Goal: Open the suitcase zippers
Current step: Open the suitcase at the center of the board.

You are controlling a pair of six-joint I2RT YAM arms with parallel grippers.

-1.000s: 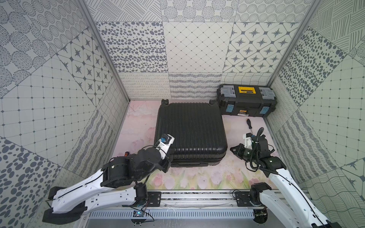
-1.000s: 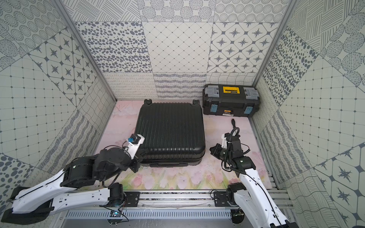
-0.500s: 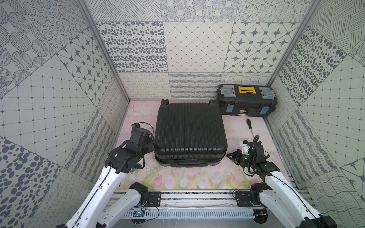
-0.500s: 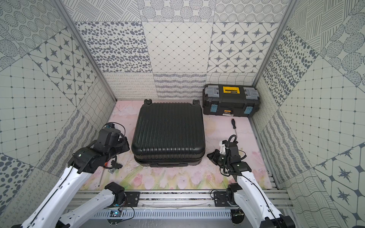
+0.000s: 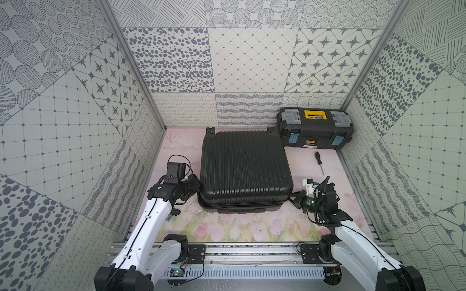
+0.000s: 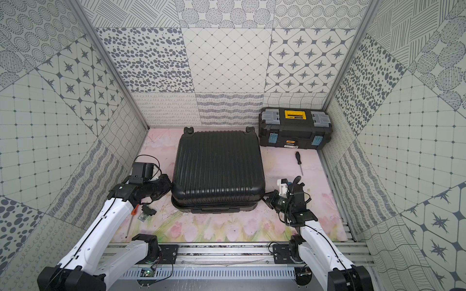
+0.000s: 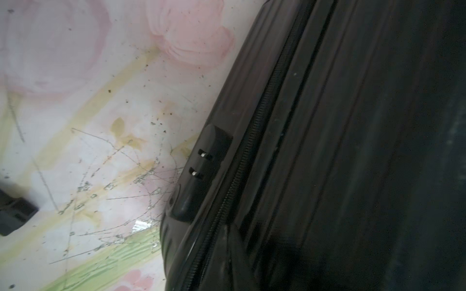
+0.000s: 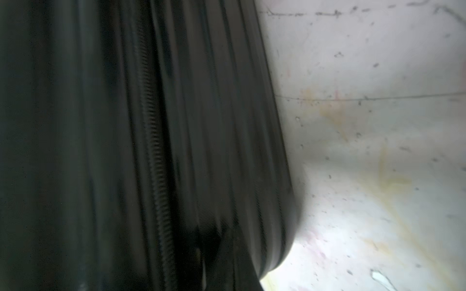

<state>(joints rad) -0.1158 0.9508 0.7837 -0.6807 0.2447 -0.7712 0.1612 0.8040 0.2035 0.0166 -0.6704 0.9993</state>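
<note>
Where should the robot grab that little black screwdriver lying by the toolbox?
Grab the screwdriver by its thick black handle, the end nearer the toolbox. Come straight down from above, closing across the handle: it lies flat on the mat, clear on both sides, and the thin shaft would probably slip.

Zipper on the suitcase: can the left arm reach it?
Probably yes. The left gripper, shut, sits right beside the suitcase, and the zipper runs close by, with nothing between.

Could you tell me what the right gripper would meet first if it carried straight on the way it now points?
Probably the suitcase: the right gripper points at its near right corner, by the zippers. Whether they touch is unclear.
</note>
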